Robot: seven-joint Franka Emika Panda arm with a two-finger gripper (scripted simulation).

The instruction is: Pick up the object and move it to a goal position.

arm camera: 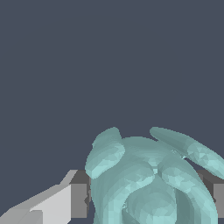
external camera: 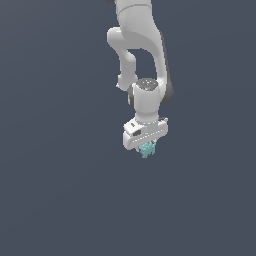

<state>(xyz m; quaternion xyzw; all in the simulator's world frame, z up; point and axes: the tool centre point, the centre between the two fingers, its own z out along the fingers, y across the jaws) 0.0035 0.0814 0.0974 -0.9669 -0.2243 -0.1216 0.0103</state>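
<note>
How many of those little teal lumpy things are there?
1. The teal object sits between the jaws of the gripper under the white arm; the wrist view shows it close up. No others show.

The arm (external camera: 137, 45) is all glossy white, chunky rounded links with dark grey bands at the joints. There's a round grey cap on the wrist joint. The tool (external camera: 146, 145) has a boxy white body, and the fingers (arm camera: 65, 201) are pale grey with darker grey pads.
</note>
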